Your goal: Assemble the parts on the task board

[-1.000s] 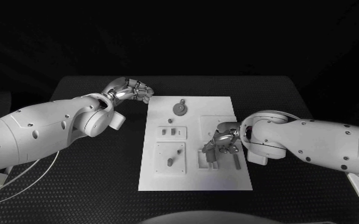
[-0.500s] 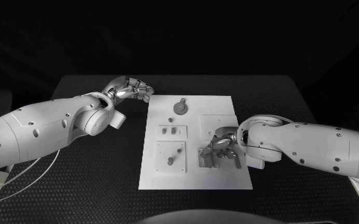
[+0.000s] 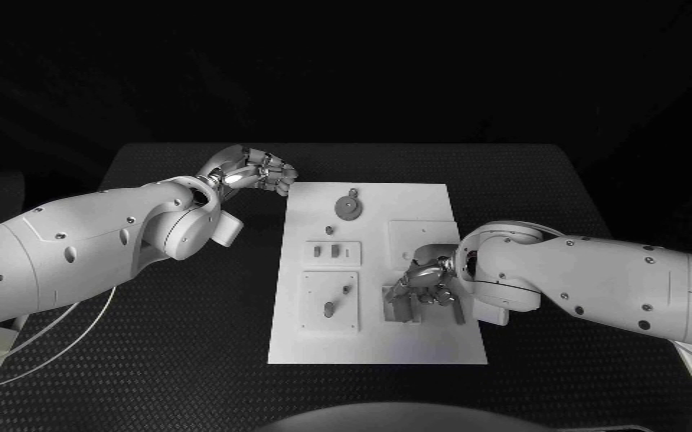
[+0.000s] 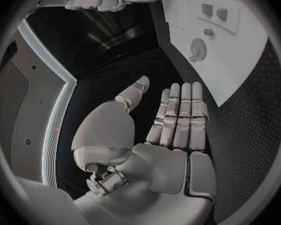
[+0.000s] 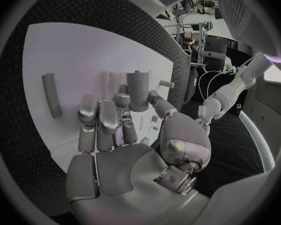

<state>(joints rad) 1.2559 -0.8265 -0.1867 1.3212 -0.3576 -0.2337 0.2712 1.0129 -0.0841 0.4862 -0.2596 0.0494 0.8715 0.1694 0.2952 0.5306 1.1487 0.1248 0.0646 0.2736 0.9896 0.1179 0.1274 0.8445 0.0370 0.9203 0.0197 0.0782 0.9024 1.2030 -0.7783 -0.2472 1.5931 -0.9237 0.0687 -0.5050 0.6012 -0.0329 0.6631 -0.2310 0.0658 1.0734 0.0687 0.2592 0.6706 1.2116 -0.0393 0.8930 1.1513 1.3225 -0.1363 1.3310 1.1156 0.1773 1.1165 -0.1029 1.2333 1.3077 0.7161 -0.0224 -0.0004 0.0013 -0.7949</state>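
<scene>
While the white rectangular task board [image 3: 378,272] lies flat in the middle of the black textured worktop [image 3: 188,322], two white robot arms reach in from either side. The right robot hand [image 3: 427,285] hovers low over the board's near right part, its fingers bent down around a small grey cylinder [image 5: 138,90] held on its side over the board's square tray. In the right wrist view a fingertip seems to touch the cylinder's side. A slim grey rod [image 5: 50,95] lies flat on the board just beside that hand, apart from the fingers.

The left robot hand [image 3: 257,171] sits off the board's far left corner, above the worktop, holding nothing; the left wrist view shows its fingers [image 4: 181,116] straight and side by side, the thumb held apart. Near it on the board's far part is a round grey disc-shaped piece [image 3: 348,209], and two small raised plates with pegs [image 3: 330,300] occupy the left side.

The cylinder looks rigid, light and smooth (probably plastic or metal), so it would likely slip under a loose pinch; holding it across its round sides, near mid-length, seems safest for keeping it steady.
</scene>
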